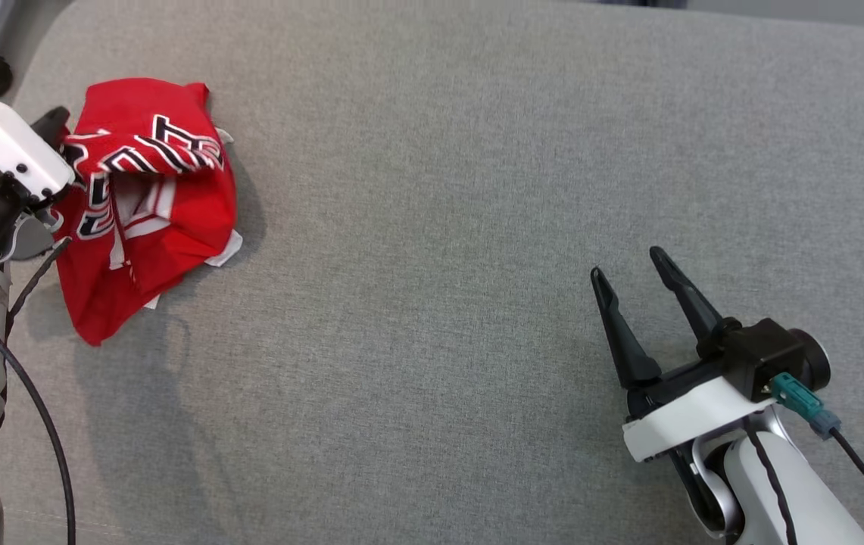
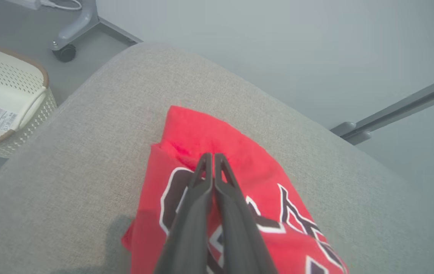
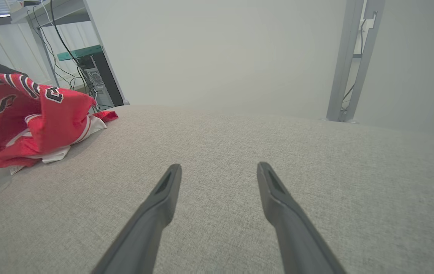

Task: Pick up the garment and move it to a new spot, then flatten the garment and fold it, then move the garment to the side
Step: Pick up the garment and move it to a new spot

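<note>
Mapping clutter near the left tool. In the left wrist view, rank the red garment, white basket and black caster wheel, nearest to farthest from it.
1. The red garment, pinched in the shut left tool.
2. The white basket, on the floor, left.
3. The black caster wheel, upper left, beyond the basket.

Red garment (image 1: 174,219) with black-and-white lettering is held up by the left tool over grey table top.

Grey fabric-covered table top below a pale wall (image 3: 220,49). In the left wrist view, a white basket (image 2: 34,121) sits at nine o'clock.
</note>
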`<state>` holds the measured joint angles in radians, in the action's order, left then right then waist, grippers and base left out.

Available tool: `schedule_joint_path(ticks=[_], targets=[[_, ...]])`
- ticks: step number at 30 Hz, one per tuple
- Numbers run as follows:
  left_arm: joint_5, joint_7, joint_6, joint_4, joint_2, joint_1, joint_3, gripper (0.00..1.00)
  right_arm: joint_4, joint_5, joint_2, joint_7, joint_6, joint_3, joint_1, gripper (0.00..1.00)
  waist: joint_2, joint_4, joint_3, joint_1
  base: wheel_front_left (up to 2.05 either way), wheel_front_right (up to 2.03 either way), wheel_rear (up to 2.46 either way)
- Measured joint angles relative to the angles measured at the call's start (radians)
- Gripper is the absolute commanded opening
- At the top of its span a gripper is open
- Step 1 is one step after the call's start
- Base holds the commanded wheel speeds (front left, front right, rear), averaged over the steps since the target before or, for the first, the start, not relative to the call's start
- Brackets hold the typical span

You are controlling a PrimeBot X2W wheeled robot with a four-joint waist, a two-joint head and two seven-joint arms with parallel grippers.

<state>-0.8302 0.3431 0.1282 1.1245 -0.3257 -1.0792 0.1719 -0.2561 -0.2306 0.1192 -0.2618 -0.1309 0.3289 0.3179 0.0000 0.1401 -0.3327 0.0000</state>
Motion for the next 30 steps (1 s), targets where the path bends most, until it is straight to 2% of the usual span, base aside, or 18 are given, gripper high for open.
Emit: schedule_joint_path(ticks=[10,25,30], targets=[[-0.044,-0.157,0.001,-0.081,-0.003,0.042,0.015,0.0,-0.016,-0.011,-0.003,0.0,0.0,0.008,-0.026,1.0,0.0,0.007,0.084,0.0,0.0,0.0,0.0],[-0.143,-0.464,0.001,-0.297,-0.034,0.113,0.073,0.0,-0.022,-0.025,-0.024,0.0,0.0,0.015,-0.062,1.0,0.0,0.0,0.188,0.0,0.0,0.0,0.0],[-0.175,-0.524,0.001,-0.377,-0.035,0.137,0.12,0.0,-0.02,-0.031,-0.029,0.0,0.0,0.009,-0.067,1.0,0.0,-0.014,0.214,0.0,0.0,0.0,0.0]])
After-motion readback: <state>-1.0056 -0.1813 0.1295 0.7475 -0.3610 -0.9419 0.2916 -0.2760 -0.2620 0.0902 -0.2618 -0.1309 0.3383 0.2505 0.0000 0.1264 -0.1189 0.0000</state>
